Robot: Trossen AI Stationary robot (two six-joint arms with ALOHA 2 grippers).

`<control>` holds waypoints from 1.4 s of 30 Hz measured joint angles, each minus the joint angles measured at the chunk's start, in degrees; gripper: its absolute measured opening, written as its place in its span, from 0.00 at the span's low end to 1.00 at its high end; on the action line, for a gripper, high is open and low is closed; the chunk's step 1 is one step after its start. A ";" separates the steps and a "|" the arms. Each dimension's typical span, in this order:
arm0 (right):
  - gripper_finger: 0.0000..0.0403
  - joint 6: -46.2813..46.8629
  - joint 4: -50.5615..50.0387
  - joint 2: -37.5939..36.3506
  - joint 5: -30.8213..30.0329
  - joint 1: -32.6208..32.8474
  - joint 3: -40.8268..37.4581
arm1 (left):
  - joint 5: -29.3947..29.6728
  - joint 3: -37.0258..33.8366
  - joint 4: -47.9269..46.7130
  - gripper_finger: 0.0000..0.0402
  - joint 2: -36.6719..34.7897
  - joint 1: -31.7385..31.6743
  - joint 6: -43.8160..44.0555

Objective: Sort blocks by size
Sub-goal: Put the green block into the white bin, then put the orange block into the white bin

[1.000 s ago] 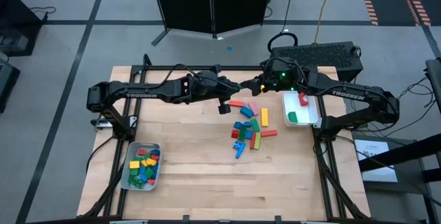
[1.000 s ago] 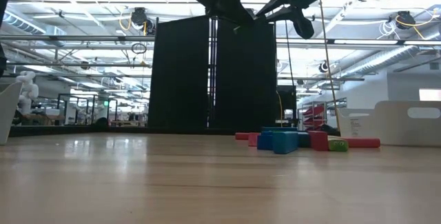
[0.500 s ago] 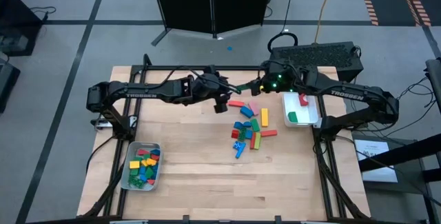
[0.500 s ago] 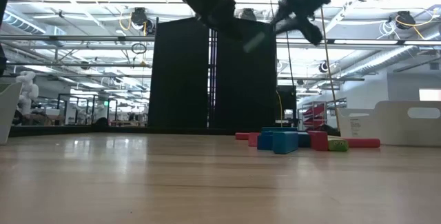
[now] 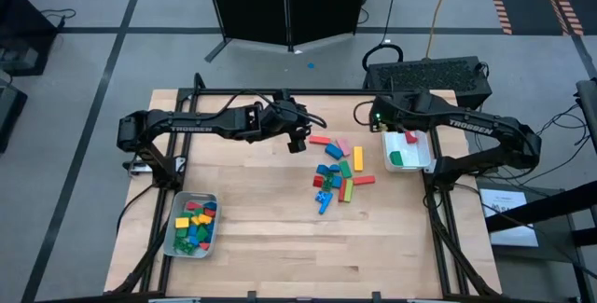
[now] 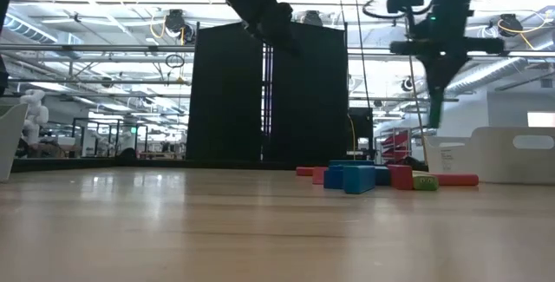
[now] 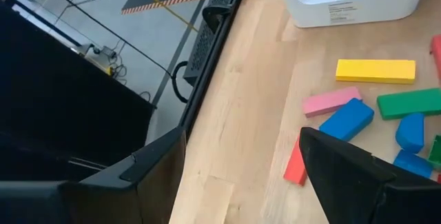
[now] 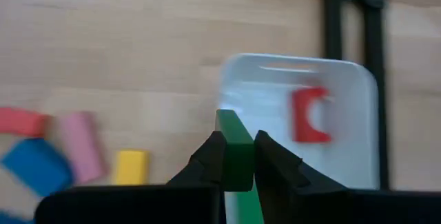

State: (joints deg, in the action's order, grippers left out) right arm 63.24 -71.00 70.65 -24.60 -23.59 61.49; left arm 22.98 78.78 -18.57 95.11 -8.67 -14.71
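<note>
A shallow grey rectangular tray [image 5: 171, 235] sat at the near-left corner of the pale wooden table [image 5: 252, 210], well left of the loose pile. It held a heap of short blocks [image 5: 195, 226] in yellow, red, green, blue and orange, too small to count.

The left gripper [image 5: 300, 139] hovered above the table just left of the pile, fingers [image 7: 348, 171] spread apart with nothing between them.

The loose pile of blocks [image 5: 338, 170] lay at table centre-right, between that gripper and the white tray. It had a long red bar [image 5: 323, 140] at the far edge, a pink bar [image 5: 343, 146] beside it, and a long yellow bar [image 5: 358, 159] upright in the top view. Green bars, blue pieces and another red bar [image 5: 363, 180] lay at the near side. In the left wrist view the yellow bar [image 7: 375, 70], pink bar [image 7: 331, 101] and a blue block [image 7: 346, 119] lay flat and close together; the pink and blue ones seemed to touch.

The right gripper [image 5: 381, 119] hung over the left edge of the white plastic rectangular tray [image 5: 419, 165], right of the pile. It was clamped on a long green bar [image 8: 236, 148] standing on end between the fingers. The white tray held a red block [image 5: 409, 135] with a notch cut in it [image 8: 307, 116] and a green block [image 5: 403, 158].
</note>
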 joint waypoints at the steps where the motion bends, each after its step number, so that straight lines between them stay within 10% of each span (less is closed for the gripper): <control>1: 0.09 1.08 -1.82 0.00 -0.71 0.00 0.00 | 0.00 0.00 0.00 0.71 0.00 0.00 0.94; 9: 0.11 6.21 -11.05 0.00 -3.91 0.00 0.00 | -5.04 -0.02 0.55 0.71 1.66 -1.61 6.31; 23: 0.60 0.79 -9.01 0.02 -2.14 0.02 0.00 | -18.51 -0.15 3.32 0.71 17.93 -4.22 -4.70; 42: 0.58 -2.76 -7.07 0.02 -2.34 0.02 0.00 | -27.49 1.69 11.22 0.71 24.84 -9.43 2.58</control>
State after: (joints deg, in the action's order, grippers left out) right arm 60.48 -78.07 70.67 -26.94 -23.57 61.49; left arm -4.50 80.48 -7.35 119.95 -18.09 -12.13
